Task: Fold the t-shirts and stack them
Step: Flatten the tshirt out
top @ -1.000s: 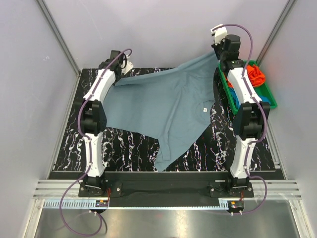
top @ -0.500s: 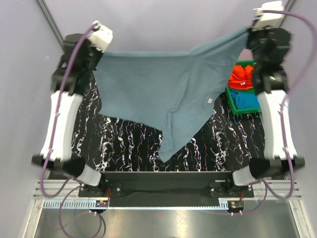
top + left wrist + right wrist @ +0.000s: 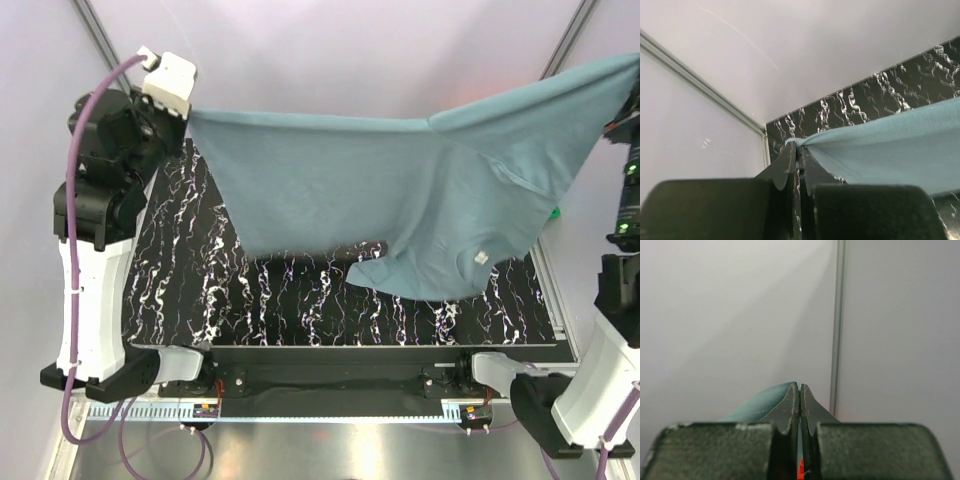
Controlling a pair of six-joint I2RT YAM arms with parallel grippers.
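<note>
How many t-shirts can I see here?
1. The grey-blue t-shirt hangs above the table, stretched between the left gripper and the right gripper. It may hide others behind it.

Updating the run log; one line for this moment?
grey-blue t-shirt: spread aloft over table | left gripper: shut on it | right gripper: shut on it

The small white label (image 3: 478,257) on the grey-blue t-shirt (image 3: 400,190) is too small to read.
</note>
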